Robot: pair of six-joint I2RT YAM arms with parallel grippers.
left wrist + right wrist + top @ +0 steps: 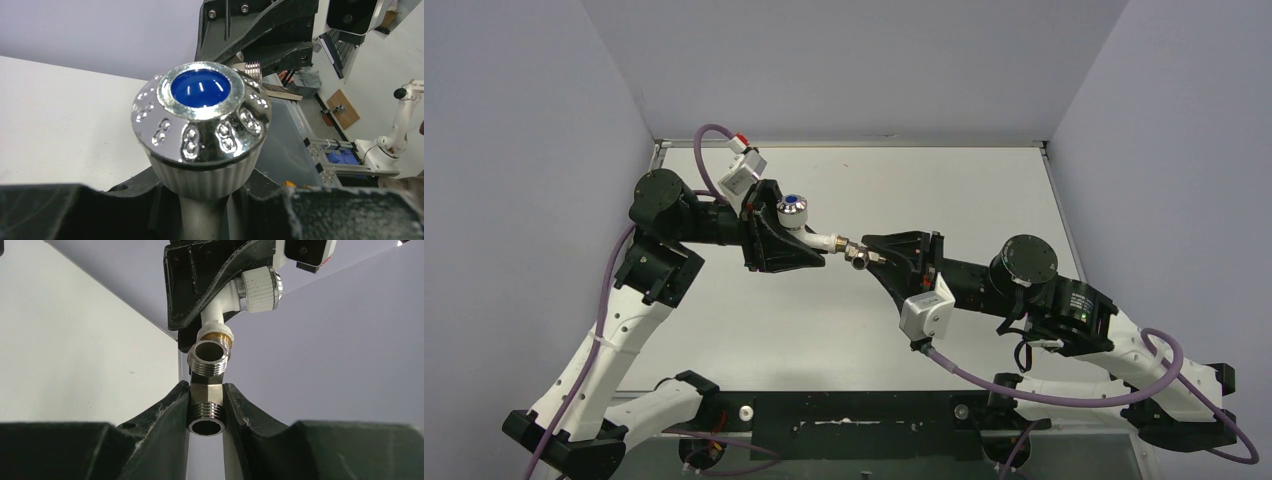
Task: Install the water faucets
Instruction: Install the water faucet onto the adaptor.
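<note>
The water faucet's white tap body (822, 238) with its chrome knob (793, 207) and blue dot hangs above the table, with my left gripper (798, 238) shut on it. In the left wrist view the knob (200, 115) fills the middle and the jaws clamp the white stem (202, 217) below it. My right gripper (871, 256) is shut on the small metal threaded fitting (857, 253). In the right wrist view the fitting (206, 407) sits between the fingers, right under the tap's threaded outlet (210, 354). Whether they are screwed together I cannot tell.
The white table (984, 200) lies below both arms, boxed in by grey walls at the back and sides. A black base plate (854, 425) runs along the near edge between the arm bases. Purple cables (1024, 385) loop off both wrists.
</note>
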